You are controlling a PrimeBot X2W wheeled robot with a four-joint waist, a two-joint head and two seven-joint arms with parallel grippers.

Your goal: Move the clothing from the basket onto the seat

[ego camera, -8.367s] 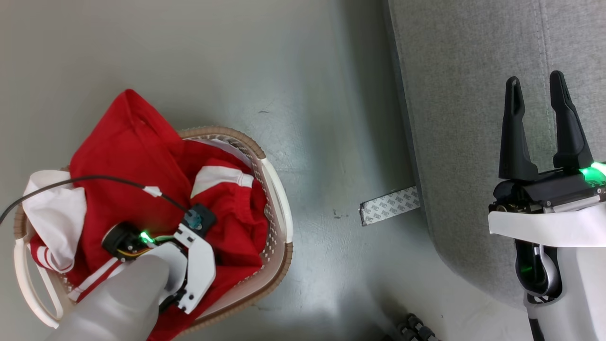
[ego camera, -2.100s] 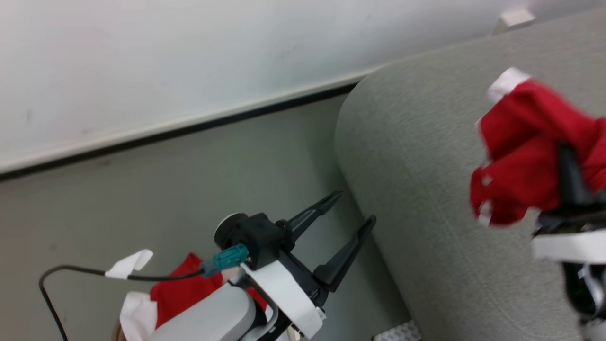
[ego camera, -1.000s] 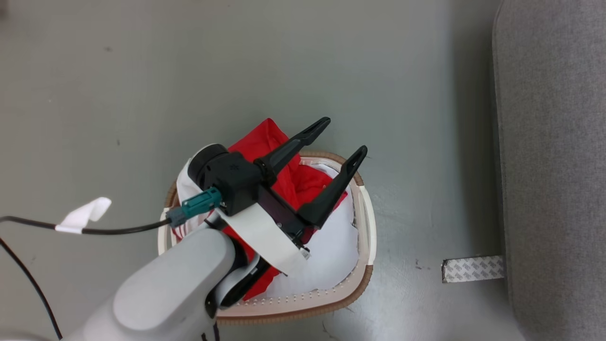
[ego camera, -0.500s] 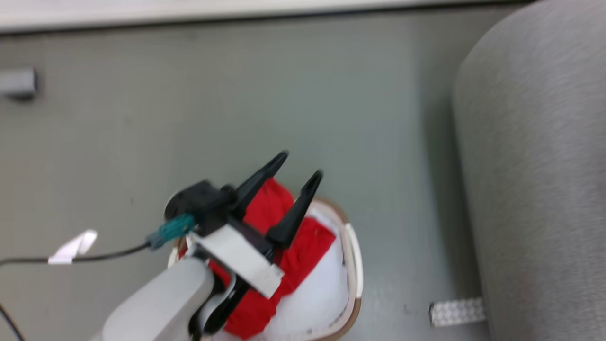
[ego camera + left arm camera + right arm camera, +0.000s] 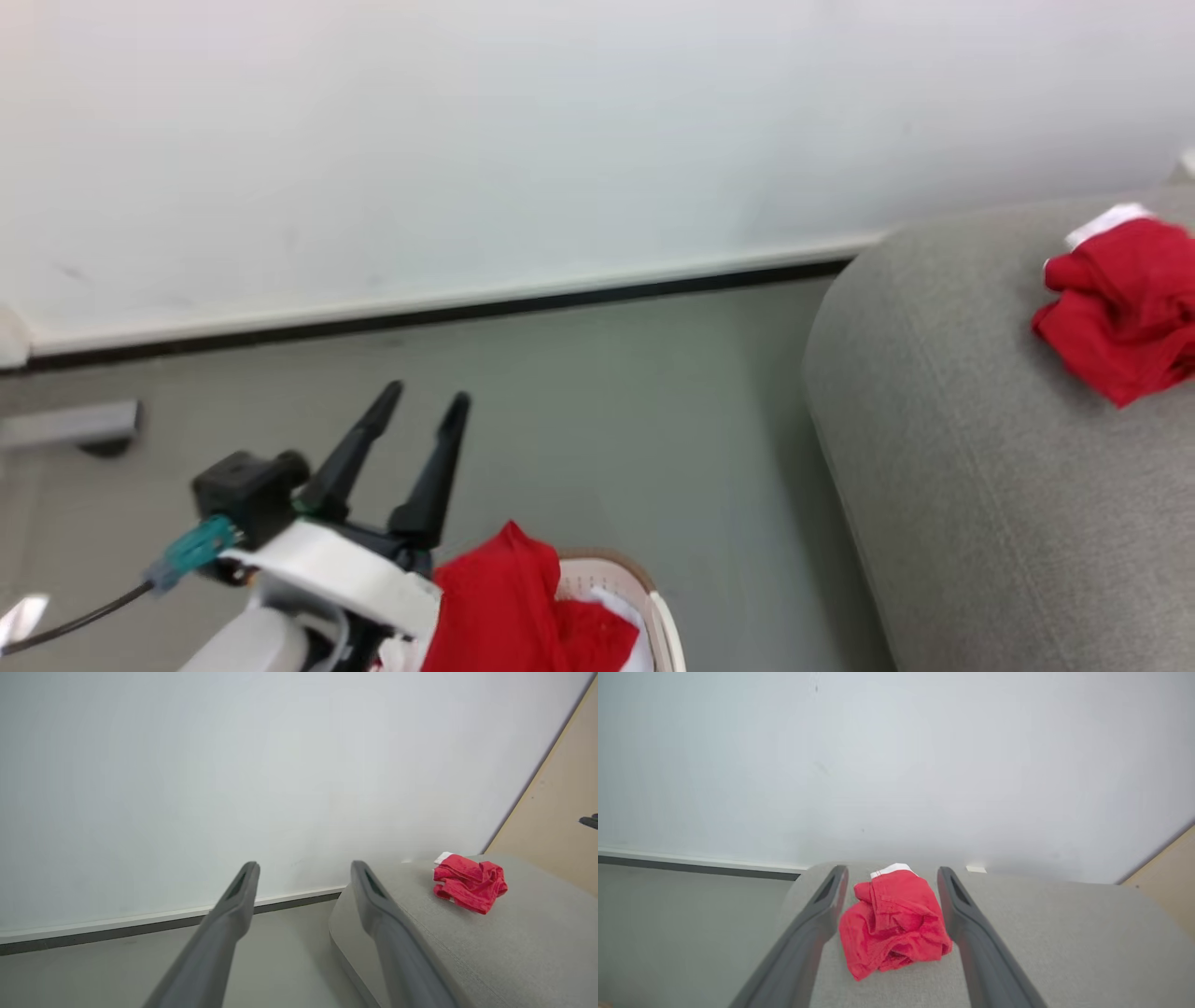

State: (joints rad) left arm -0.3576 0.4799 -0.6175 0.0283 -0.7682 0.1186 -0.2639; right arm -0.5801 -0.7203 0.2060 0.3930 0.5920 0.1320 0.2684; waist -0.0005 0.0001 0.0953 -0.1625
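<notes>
- Grey seat (image 5: 971,448) backing onto white wall (image 5: 467,140).
- One red garment (image 5: 1120,317) lying crumpled on seat; more clothing (image 5: 504,607) sitting in basket (image 5: 658,607).
- Left gripper (image 5: 427,394) hanging wide, empty; right gripper (image 5: 892,871) gaping wide, garment showing between its fingers.

A white wall (image 5: 467,140) meets the grey floor (image 5: 607,420) along a dark baseboard (image 5: 560,297), a tan panel (image 5: 556,826) adjoining the wall.

Garment (image 5: 894,921): bright red with white trim. Seat (image 5: 1064,933): light grey, woven. Basket (image 5: 616,564): white with brown rim; floor (image 5: 607,420) grey-green.
</notes>
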